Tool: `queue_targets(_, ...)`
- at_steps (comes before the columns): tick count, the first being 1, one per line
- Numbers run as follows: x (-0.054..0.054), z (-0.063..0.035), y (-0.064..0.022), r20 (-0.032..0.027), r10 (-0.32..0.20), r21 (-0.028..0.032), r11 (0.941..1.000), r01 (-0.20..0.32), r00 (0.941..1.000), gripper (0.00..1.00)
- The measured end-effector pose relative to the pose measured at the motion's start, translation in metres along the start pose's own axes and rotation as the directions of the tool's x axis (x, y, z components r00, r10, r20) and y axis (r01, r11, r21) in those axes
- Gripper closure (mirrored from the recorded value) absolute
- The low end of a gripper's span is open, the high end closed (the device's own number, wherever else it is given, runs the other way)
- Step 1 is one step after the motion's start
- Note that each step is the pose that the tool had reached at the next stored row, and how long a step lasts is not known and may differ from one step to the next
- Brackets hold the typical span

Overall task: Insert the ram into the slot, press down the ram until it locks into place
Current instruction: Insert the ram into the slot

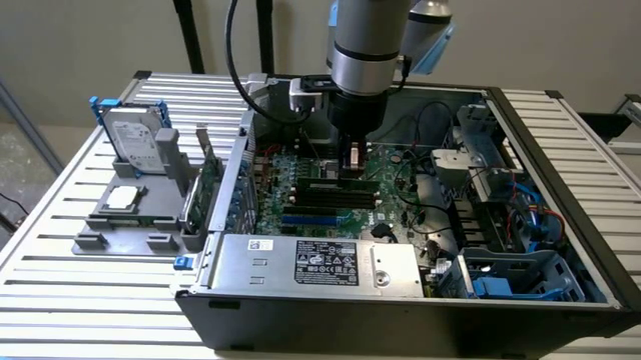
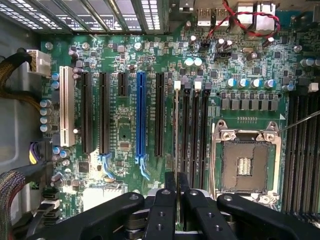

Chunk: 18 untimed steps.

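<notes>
My gripper (image 1: pixel 352 163) reaches down into the open computer case over the motherboard. In the wrist view the gripper (image 2: pixel 176 181) is shut on the ram (image 2: pixel 176 130), which I see edge-on as a thin green line. The ram is just above the slot (image 2: pixel 176 90) nearest the long black expansion sockets, in line with its white end latch. Three like black slots (image 2: pixel 195 130) lie parallel beside it with nothing in them. In the exterior view the ram (image 1: pixel 323 182) shows as a low green strip just below the fingers, at the rear of the memory slots (image 1: pixel 335 198).
The blue slot (image 2: pixel 141 115) and a white slot (image 2: pixel 66 105) lie on one side, the square metal CPU socket (image 2: pixel 245 162) on the other. Red and black wires (image 2: pixel 245 20) cross near the ports. A power supply (image 1: pixel 320 262), an expansion card (image 1: pixel 206 191) and a hard drive (image 1: pixel 135 139) stand nearby.
</notes>
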<state>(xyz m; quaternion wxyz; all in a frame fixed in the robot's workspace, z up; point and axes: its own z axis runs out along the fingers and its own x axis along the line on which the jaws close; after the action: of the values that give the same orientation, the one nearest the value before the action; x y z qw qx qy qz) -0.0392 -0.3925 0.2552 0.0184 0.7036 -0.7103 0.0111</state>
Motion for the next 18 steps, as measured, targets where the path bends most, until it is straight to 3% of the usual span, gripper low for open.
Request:
queue_targets(9, -0.002, 0.0133, 0.0010, -0.0082, 0.018, 0.0024, 0.9998, -0.018, 0.9998, 0.87)
queue_targets(13, -0.002, 0.0141, 0.0011, -0.0115, 0.018, 0.0068, 0.9998, -0.018, 0.9998, 0.87)
queue_targets(18, -0.002, 0.0154, 0.0017, -0.0130, 0.018, 0.0078, 0.9998, -0.018, 0.9998, 0.87)
